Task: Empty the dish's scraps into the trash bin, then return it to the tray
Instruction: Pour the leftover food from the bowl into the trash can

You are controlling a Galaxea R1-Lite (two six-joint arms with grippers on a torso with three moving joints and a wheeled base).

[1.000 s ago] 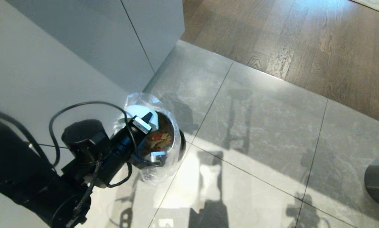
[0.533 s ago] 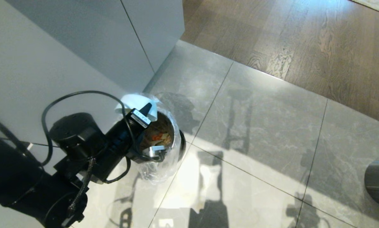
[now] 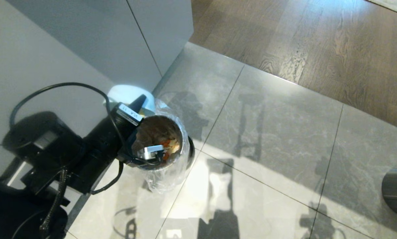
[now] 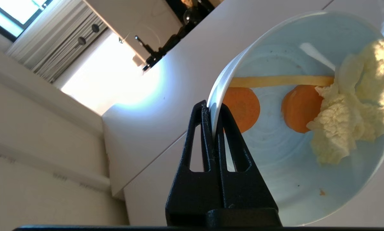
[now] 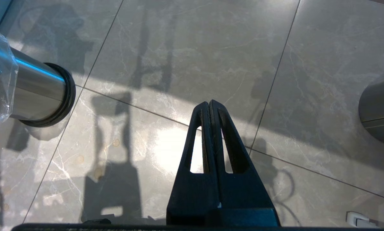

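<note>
Left tool (image 4: 212, 110) clamps dish (image 4: 275, 154) rim, dish tipped sideways.

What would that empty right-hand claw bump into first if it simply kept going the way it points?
Probably just the grey marble-look floor tiles. The right gripper, shut and empty, points between the shiny steel bag-lined trash bin and a darker steel cylinder, with nothing in its line, though depth is hard to judge.

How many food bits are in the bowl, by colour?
Orange rounds: 2
Yellow strip: 1
Pale yellow clump: 1
Total: 4, all in the bowl, which the left gripper pinches by its rim.
</note>
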